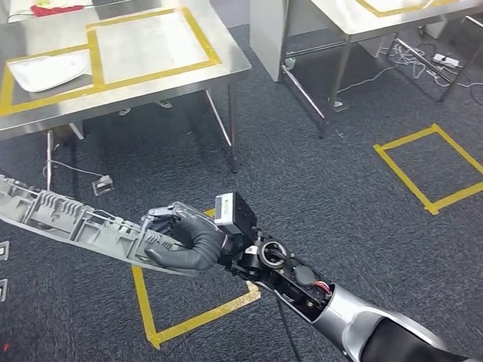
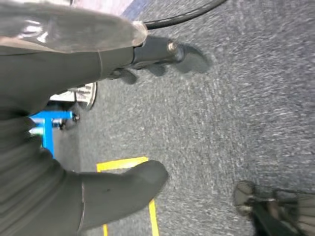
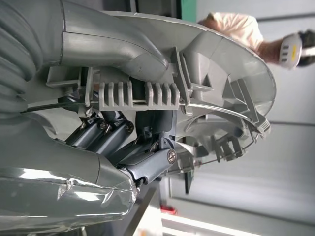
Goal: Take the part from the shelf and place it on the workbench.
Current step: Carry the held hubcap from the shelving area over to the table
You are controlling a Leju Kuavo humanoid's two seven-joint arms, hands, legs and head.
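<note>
A long grey ribbed plastic part (image 1: 68,222) hangs over the dark carpet and reaches toward the left edge of the head view. My right hand (image 1: 188,240) grips its near end, fingers wrapped around it. The right wrist view shows the part's (image 3: 223,73) ribbed underside up close, with my right hand (image 3: 111,142) clamped on it. The steel workbench (image 1: 143,94) stands ahead at the upper left, marked with yellow taped rectangles. My left hand (image 2: 44,98) hangs above the floor holding nothing, thumb and fingers apart.
A white flat piece (image 1: 45,70) lies in the workbench's left taped field, with a red thing (image 1: 54,9) behind it. A second steel table (image 1: 364,19) stands at the upper right with cables (image 1: 410,56) beneath. Yellow tape squares (image 1: 432,170) mark the carpet. A person's arm (image 3: 237,29) is nearby.
</note>
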